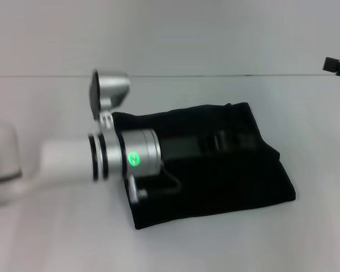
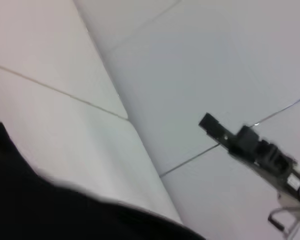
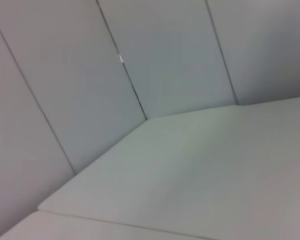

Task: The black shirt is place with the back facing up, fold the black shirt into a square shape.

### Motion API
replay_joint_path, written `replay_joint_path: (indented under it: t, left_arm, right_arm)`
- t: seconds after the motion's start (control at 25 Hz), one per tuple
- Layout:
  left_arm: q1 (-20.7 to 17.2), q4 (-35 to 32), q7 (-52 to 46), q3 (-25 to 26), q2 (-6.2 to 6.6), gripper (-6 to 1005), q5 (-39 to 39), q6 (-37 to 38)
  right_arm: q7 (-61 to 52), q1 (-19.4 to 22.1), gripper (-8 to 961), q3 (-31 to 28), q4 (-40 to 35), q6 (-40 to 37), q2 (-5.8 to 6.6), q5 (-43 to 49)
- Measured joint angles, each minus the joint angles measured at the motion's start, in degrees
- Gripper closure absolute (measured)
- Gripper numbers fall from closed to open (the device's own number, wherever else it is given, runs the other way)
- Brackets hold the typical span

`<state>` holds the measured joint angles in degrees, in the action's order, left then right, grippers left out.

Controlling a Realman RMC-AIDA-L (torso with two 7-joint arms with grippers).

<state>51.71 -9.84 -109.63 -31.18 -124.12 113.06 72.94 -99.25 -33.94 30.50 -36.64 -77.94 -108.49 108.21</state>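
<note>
- Head view: the black shirt [image 1: 215, 175] lies on the white table [image 1: 56, 238], a little right of the middle, already folded into a compact, almost square packet, with its near left corner toward the robot.
- The left arm reaches in from the left, and its silver wrist with a green light covers the left part of the packet. The left gripper [image 1: 218, 141] is over the far part of the cloth, black on black, so I cannot tell if the claw is apart or together.
- The right gripper [image 1: 337, 63] is at the far right edge, well apart from the shirt. Its state I also cannot tell.
- Left wrist view: black cloth fills the lower corner, and the other arm's gripper shows farther off.
- Right wrist view: only bare table and wall panels, no shirt.
- Judgement: the cloth is soft, light and limp, not fragile. It will sag and unfold if lifted by one layer, so take an edge or corner through all layers.
</note>
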Motion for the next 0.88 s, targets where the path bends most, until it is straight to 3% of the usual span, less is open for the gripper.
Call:
replay_joint_path:
  t: [0.2, 0.4, 0.48, 0.72, 0.76, 0.88]
  left_arm:
    - [-0.8, 9.3, 13.4, 2.6, -0.46, 858, -4.5, 5.8]
    - [-1.8, 10.6, 18.2, 4.4, -0.49, 847, -4.7, 15.6]
    - [-2.7, 9.6, 18.7, 4.8, -0.34, 625, -4.8, 17.8]
    - [-8.2, -0.2, 20.5, 3.0, 0.2, 421, -3.9, 21.4]
    - [-11.6, -7.0, 21.6, -0.4, 0.42, 368, -3.7, 23.6]
    - [-14.7, -12.7, 22.6, -4.1, 0.98, 210, -3.7, 25.4]
  right_arm:
    - [-1.9, -0.3, 38, 0.6, -0.3, -0.3, 0.83, 1.1]
    - [-8.9, -2.9, 37, 1.8, -0.1, 0.2, 1.01, 8.3]
    - [-12.3, -4.4, 37, 2.2, 0.1, 0.2, 0.81, 12.0]
    - [-20.6, -8.2, 37, 7.8, 2.1, -0.2, -0.13, 17.8]
    - [-21.6, -8.7, 37, 8.9, 3.0, -0.2, -0.3, 18.1]
    - [-23.4, -10.2, 37, 10.8, 6.1, 0.3, -0.9, 18.7]
